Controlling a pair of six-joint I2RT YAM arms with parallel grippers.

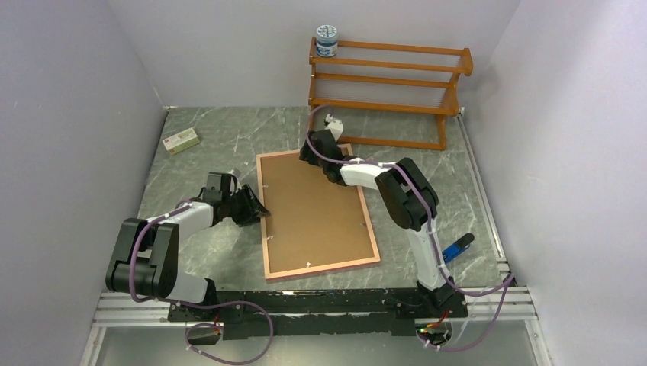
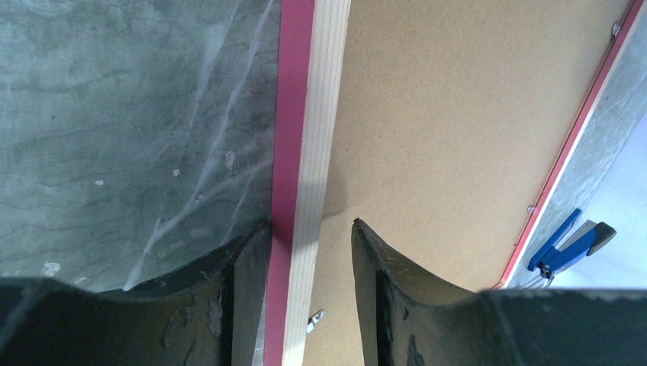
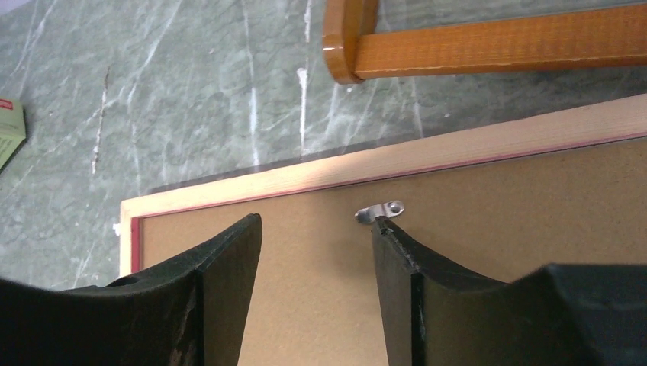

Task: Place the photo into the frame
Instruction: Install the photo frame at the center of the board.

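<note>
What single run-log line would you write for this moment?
frame: face down, backing board in | left arm: jaws open astride left rail | right arm: jaws open above board beside metal tab at far rail

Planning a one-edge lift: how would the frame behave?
Probably stiff: the frame has wooden rails and lies flat. Wide and thin, it may swing if held at one edge. It likely slides on the smooth table.

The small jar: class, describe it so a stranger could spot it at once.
Find the orange-brown wooden rack against the far wall. At its top shelf's left end stands a small round blue-and-white jar, the only thing on the rack.
</note>
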